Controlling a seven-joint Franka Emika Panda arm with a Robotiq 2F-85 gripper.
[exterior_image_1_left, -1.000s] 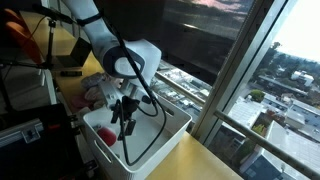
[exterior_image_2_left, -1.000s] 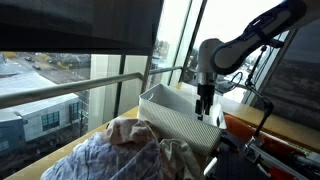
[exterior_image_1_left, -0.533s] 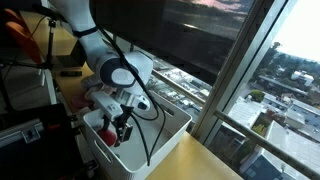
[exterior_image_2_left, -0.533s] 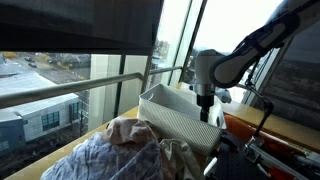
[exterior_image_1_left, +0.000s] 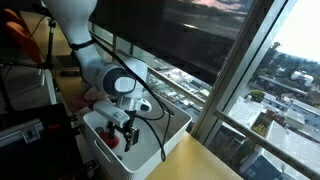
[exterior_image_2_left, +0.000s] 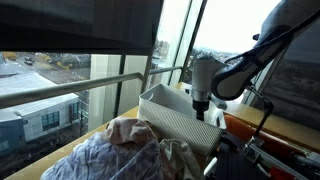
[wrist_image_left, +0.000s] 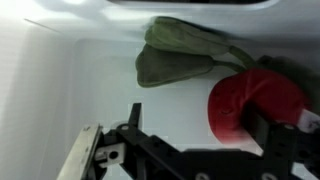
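Claw (wrist_image_left: 180, 138) is wide open down in the white bin (exterior_image_2_left: 176, 121). I'd centre it over the red cloth (wrist_image_left: 252, 100), clear of the olive cloth (wrist_image_left: 180, 60).

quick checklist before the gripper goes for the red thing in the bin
1. Gripper open: ok, jaws stand wide with nothing between them.
2. Gripper inside the white bin: ok.
3. Red item centred between the jaws: not ok, it lies off to one side, by a finger.
4. Red item apart from the green cloth: not ok, they touch.
5. Gap down to the bin floor: cannot tell.
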